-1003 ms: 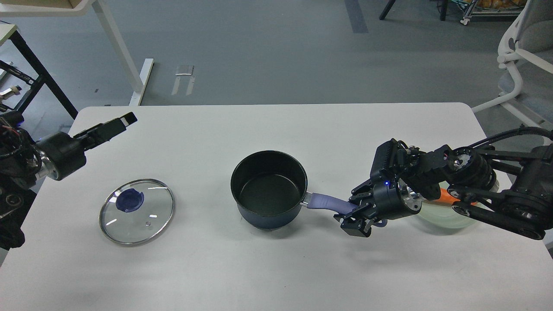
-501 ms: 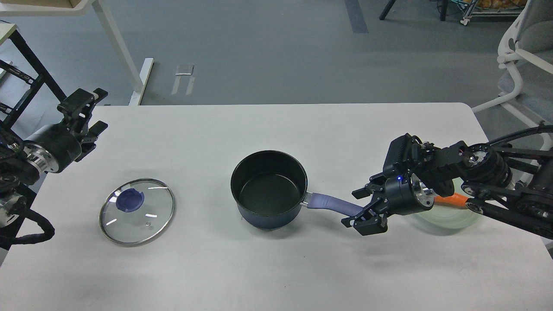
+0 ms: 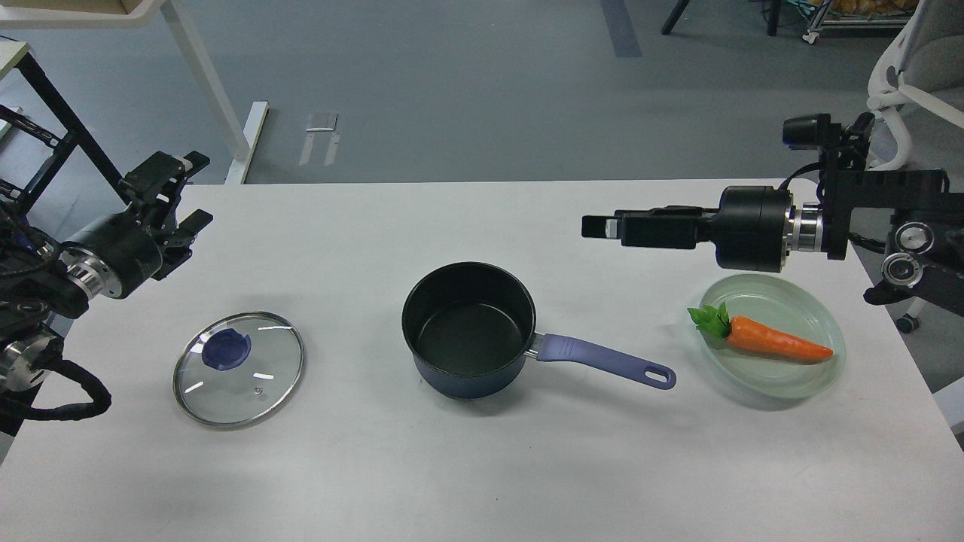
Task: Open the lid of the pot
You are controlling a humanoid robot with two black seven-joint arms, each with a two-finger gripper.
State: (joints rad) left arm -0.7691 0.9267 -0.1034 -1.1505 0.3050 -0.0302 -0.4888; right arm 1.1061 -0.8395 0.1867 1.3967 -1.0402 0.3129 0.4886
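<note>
Lid [image 3: 239, 369]: glass with a metal rim and a blue knob, lying flat on the desk [image 3: 482, 467] toward its left side, well apart from the pot. The knob sits off-centre in the view, toward the lid's upper left.
Pot [image 3: 468, 328]: dark, uncovered, nothing inside, standing upright near the middle of the desk.
Pot handle [image 3: 602, 359]: lilac, its long axis running from the pot's right side out to the right and slightly toward the near edge; the hanging hole is at the far tip.
Plate [image 3: 821, 376]: pale green, just right of the handle tip but not touching it, close to the desk's right edge.
Carrot [image 3: 768, 339]: lies across the plate, leaves to the left, tip to the right.
Left end effector [image 3: 172, 197]: over the far left corner of the desk, fingers spread apart, holding nothing, well clear of the lid.
Right end effector [image 3: 602, 226]: raised above the desk, pointing left, between pot and plate and farther back; seen edge-on, so I cannot tell how far it is open. Nothing is in it.
Open room: bare desk all along the near edge, behind the pot, and between lid and pot.
Surroundings: grey floor beyond the far edge, a white chair [image 3: 915, 98] at the upper right.
</note>
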